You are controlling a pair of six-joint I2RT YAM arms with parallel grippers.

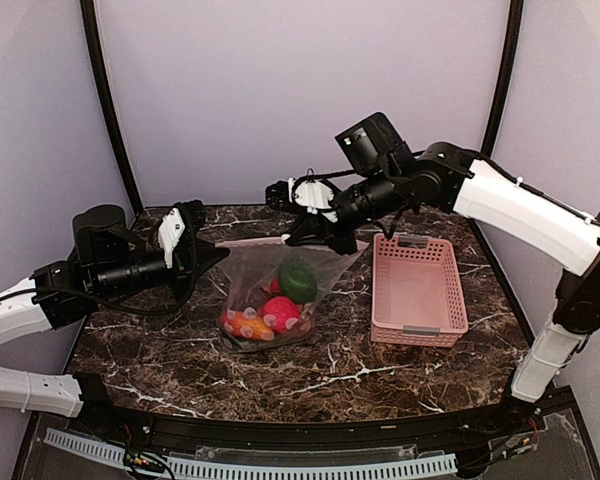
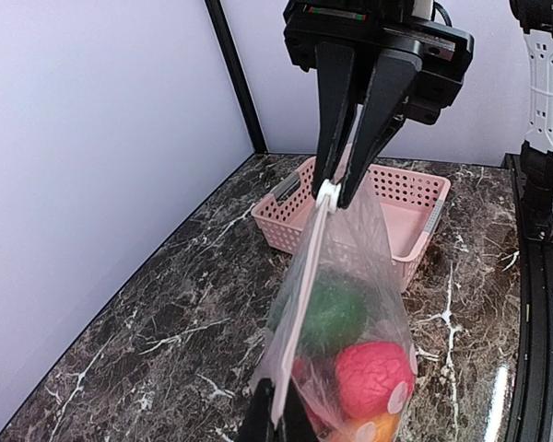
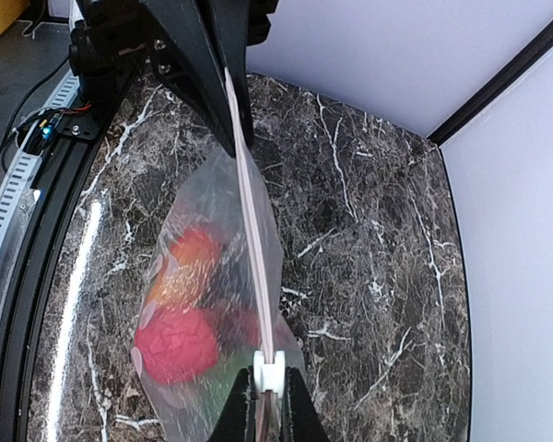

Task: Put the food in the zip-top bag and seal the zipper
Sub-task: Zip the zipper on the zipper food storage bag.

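Find the zip-top bag (image 1: 275, 300) just beside the pink basket (image 1: 417, 335), on the left arm's side of it, strung up by the zipper (image 3: 253, 249) between both pincers, belly sagging toward the marble surface (image 1: 380, 375). Note the left pincer (image 3: 238, 133) pinched fully shut on the zipper end farther from the basket. Note the right pincer (image 2: 336, 189) closed narrow on the small white slider (image 3: 268, 373) partway along the zipper. Count inside a green pepper (image 1: 298, 282), a bumpy red fruit (image 1: 280, 313) and an orange piece (image 1: 248, 324), plus darker pieces too blurred behind the film to name. Expect thin, crinkly, slippery film, limp everywhere except along the stiffer zipper strip. Treat that strip and the slider as the only sound places to grip. Judge the toy load light, yet enough to drag the film down and bow the strip. Hold tension end to end, then, for any draw of the slider along it. Impossible to tell from these views the length of strip already pressed closed.
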